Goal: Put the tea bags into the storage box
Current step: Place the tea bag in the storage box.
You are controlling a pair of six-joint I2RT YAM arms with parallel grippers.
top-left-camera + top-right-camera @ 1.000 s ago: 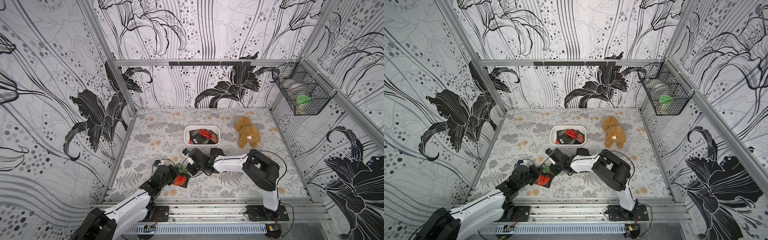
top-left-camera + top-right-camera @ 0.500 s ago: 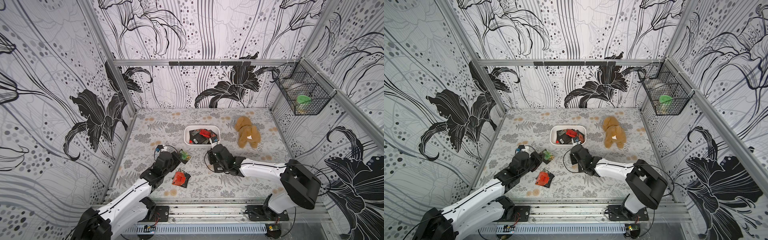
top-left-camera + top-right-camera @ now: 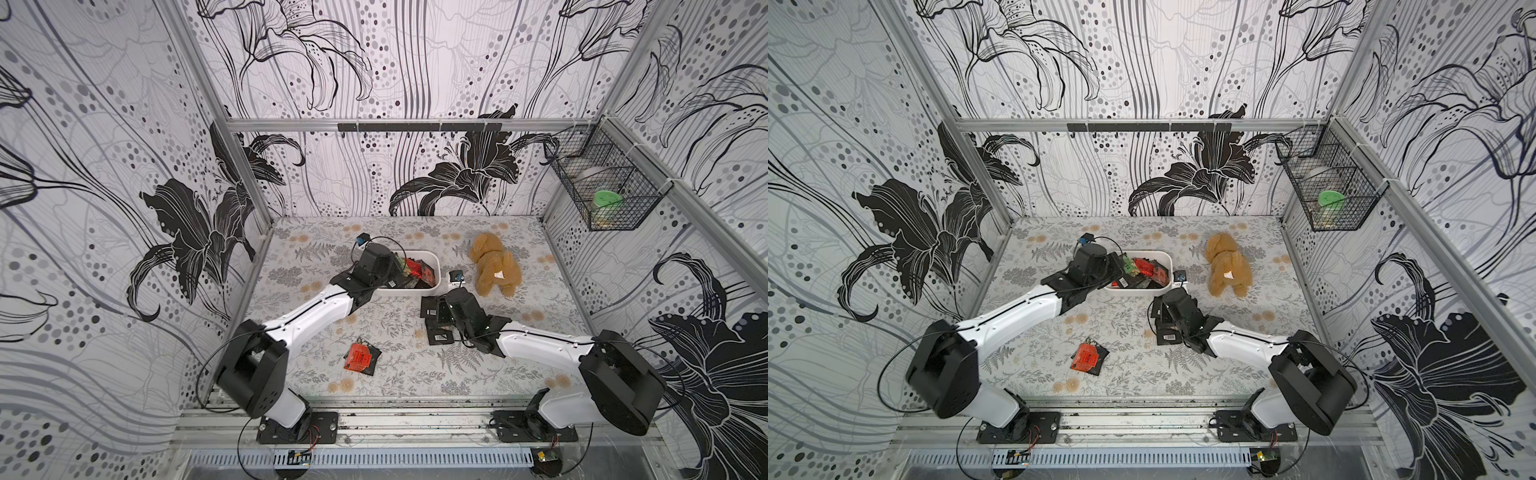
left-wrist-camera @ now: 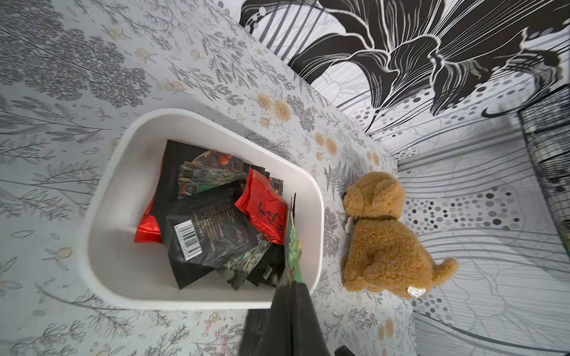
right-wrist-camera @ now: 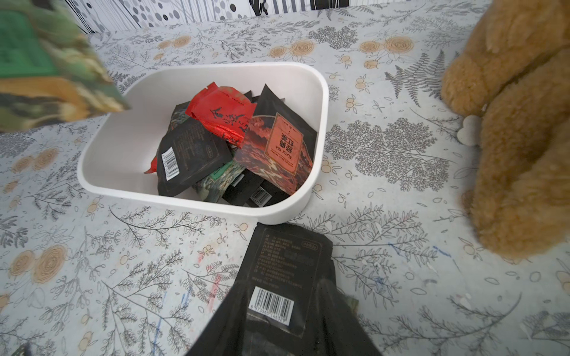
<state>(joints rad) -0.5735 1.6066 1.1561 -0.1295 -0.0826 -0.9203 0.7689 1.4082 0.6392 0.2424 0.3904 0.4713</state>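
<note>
I see the left arm (image 3: 311, 316) stretched forward, with the left gripper (image 4: 292, 288) clamped on a green tea bag (image 4: 293, 246). Right arm (image 3: 540, 345) low — right gripper (image 3: 437, 311) partly open.

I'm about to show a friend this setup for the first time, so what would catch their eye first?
Probably the white storage box mid-table, heaped with black and shiny red tea bags, and the tan plush dog just to its right. Next, the left gripper pinching a green-labelled tea bag above the box, and one orange-labelled tea bag lying on top of another nearer the front edge.
</note>
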